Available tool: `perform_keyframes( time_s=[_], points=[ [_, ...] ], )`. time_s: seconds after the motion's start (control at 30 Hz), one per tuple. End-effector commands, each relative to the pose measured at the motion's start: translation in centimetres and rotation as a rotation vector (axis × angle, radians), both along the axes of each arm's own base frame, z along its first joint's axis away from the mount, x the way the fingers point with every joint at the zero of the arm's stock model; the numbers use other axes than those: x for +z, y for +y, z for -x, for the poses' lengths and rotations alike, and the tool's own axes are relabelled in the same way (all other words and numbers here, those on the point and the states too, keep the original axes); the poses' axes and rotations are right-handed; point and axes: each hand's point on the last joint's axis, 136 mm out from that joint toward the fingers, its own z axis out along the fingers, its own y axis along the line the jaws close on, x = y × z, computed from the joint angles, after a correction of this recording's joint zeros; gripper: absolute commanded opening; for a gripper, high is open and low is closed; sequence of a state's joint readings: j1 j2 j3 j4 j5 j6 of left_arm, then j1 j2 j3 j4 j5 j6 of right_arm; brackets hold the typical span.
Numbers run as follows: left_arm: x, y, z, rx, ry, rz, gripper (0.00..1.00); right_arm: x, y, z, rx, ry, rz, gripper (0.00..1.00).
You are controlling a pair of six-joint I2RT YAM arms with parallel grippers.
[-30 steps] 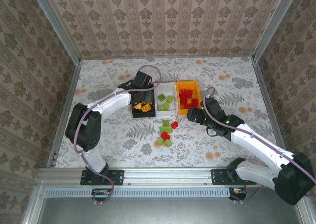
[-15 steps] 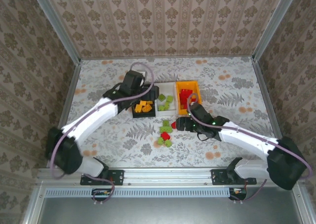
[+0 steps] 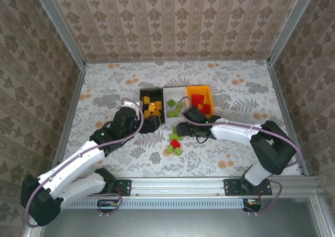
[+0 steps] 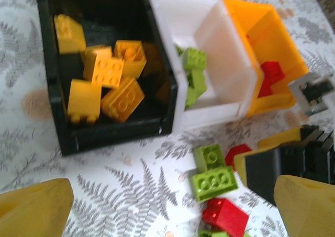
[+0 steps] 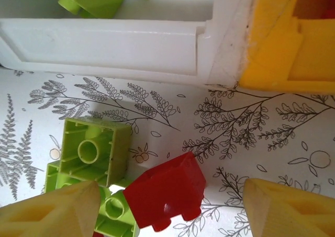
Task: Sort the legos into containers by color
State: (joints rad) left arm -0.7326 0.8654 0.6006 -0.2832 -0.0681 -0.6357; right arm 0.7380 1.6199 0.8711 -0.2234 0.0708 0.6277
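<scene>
Three containers stand side by side: a black bin (image 3: 152,105) with orange-yellow legos (image 4: 107,72), a white bin (image 3: 171,93) with green ones (image 4: 193,59), and an orange bin (image 3: 201,92) with red ones (image 4: 271,75). Loose green and red legos (image 3: 175,141) lie just in front of them. My left gripper (image 3: 151,123) hovers open and empty at the black bin's near edge (image 4: 115,135). My right gripper (image 5: 172,211) is open, low over the pile. A red brick (image 5: 167,192) lies between its fingertips (image 5: 52,211), with a gap on the right side. A green brick (image 5: 94,150) lies beside it.
The floral tabletop (image 3: 235,90) is walled by patterned panels with metal posts. The white bin's front wall (image 5: 104,43) and the orange bin's corner (image 5: 277,43) are just beyond my right gripper. My two grippers are close together in front of the bins.
My left gripper has opened and drawn back from above the black bin toward the near side. My right gripper has swung left from beside the orange bin down onto the loose pile, jaws narrowing.
</scene>
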Motion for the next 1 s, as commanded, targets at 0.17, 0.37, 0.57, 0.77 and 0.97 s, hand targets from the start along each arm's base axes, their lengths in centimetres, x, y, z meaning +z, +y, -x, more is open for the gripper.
perform_keyframes(
  time_s=[0.17,0.37,0.57,0.77,0.97],
  points=[
    [-1.1,1.0,0.5,0.058,0.020,0.034,1.00,-0.9,0.6,-1.0,0.013,-0.008,0.045,0.61],
    [-1.9,1.4,0.7,0.066,0.041,0.019,1.00,-1.2,0.4,-1.0,0.010,-0.012,0.054,0.44],
    [-2.2,1.1,0.9,0.044,0.042,0.028,1.00,1.6,-0.2,-0.5,0.009,-0.058,0.021,0.36],
    [-2.4,0.6,1.3,0.012,0.047,0.038,1.00,8.7,-2.2,-1.7,-0.032,-0.195,-0.003,0.35],
    [-3.3,0.1,1.6,-0.015,0.072,0.037,1.00,9.8,-6.0,-6.8,-0.198,-0.195,0.031,0.36]
  ],
)
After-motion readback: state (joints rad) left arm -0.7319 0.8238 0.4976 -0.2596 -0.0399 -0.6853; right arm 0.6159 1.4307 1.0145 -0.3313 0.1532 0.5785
